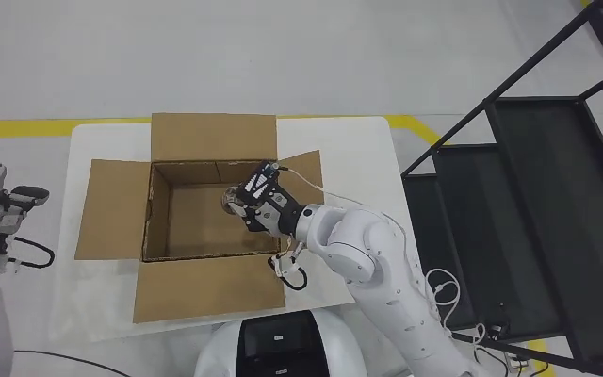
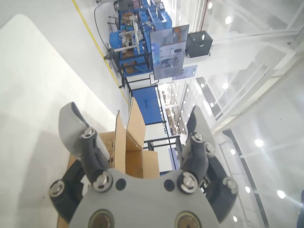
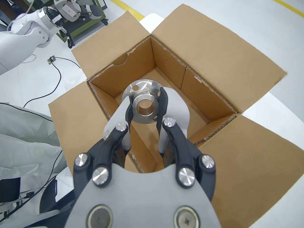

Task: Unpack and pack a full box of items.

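Well, from above, the cardboard box [image 1: 212, 287] sits on the white table [image 1: 358, 151] with all four flaps folded outward. My right gripper [image 1: 236, 200] is over the box's opening, toward the wall on my right. It is clamped on a metal flange [image 1: 227, 199], which hangs above the brown floor of the box.

From my left wrist, my left gripper [image 2: 131, 112] is spread wide, with nothing between its fingers [image 2: 68, 122]. It is off beside the table, and the box stands farther away, one flap sticking up.

From my right wrist, my two fingers pinch the flange's raised neck from opposite sides. The bore faces the camera, and the broad disc with its bolt holes faces down into the box. The flange is over the middle of the opening, apart from every wall. Whether it is already below the rim I cannot tell. My left gripper shows well beyond the box and past the table's edge.
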`<state>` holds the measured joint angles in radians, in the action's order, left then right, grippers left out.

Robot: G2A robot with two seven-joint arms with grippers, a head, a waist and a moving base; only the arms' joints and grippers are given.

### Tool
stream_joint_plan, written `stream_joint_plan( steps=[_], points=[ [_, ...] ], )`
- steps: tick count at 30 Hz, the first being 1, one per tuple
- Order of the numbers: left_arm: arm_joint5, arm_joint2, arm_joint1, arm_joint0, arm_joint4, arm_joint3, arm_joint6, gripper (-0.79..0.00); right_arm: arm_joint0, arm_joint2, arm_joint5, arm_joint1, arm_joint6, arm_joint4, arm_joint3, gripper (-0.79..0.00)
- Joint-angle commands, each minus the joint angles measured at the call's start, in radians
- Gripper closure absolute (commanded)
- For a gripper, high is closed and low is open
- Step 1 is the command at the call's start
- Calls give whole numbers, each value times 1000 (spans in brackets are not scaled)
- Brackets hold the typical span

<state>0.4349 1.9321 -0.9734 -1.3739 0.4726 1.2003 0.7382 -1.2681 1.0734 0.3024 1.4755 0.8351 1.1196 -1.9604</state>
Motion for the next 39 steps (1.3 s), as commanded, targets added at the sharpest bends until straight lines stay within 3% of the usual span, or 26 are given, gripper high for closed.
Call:
stream_joint_plan(
  steps=[1, 35, 39],
  points=[
    [0, 0, 0, 0, -1, 0, 4, -785, 11, -4, -1, -1, -8, -6, 11, 0],
    [0, 0, 0, 0, -1, 0, 4, -785, 13, -4, 0, -1, -9, -7, 13, 0],
    [0, 0, 0, 0, -1, 0, 4, -785, -42, 39, 6, -14, -40, -2, -40, 0]
  ],
)
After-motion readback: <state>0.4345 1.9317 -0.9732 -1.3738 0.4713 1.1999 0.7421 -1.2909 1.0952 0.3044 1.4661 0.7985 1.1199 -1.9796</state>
